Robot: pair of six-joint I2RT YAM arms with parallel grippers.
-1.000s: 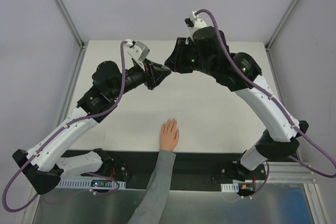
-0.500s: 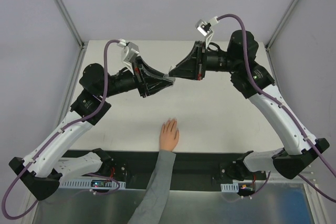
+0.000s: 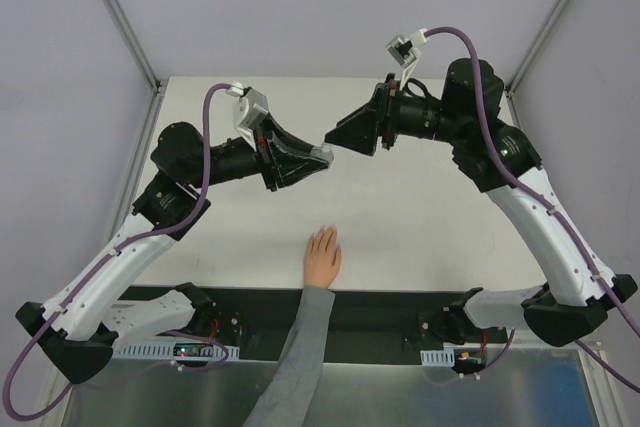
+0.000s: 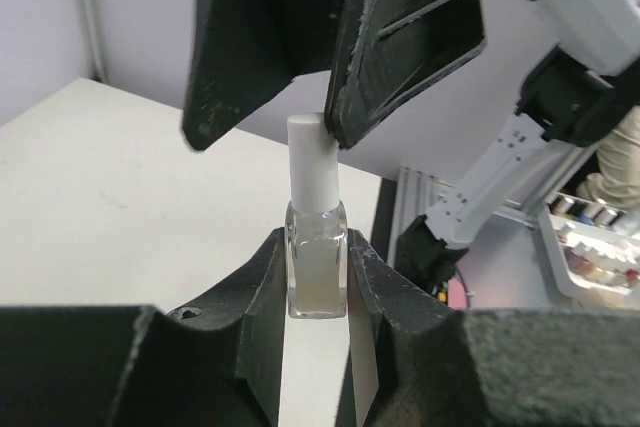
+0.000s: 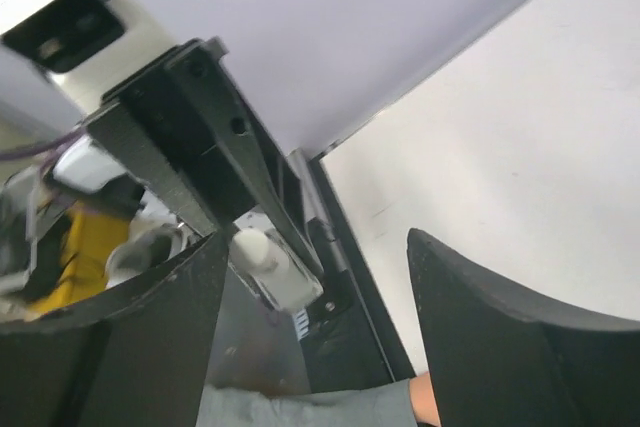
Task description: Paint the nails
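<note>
A pale hand [image 3: 322, 257] lies flat at the table's near edge, wrist in a grey sleeve [image 3: 300, 347]. Its nails [image 3: 325, 233] are too small to make out. My left gripper [image 3: 319, 155] [image 4: 317, 243] hovers over the table beyond the hand, shut on a small clear bottle [image 4: 316, 272] with a white cap [image 4: 312, 167]. My right gripper [image 3: 334, 137] [image 5: 315, 239] faces it, open, with one finger [image 4: 395, 37] touching the cap's top corner and the other off to the left. The bottle [image 5: 285, 277] shows between the right fingers.
Grey walls and metal frame posts [image 3: 120, 17] bound the white table [image 3: 420, 217]. The arm bases sit on a black strip [image 3: 390, 307] at the near edge. A sliver of the sleeve [image 5: 300, 409] shows low in the right wrist view.
The right gripper, shut at the bottle's cap about a second ago, has opened and drawn back slightly. Both arms turned to face each other over the last second; the hand stayed still.
</note>
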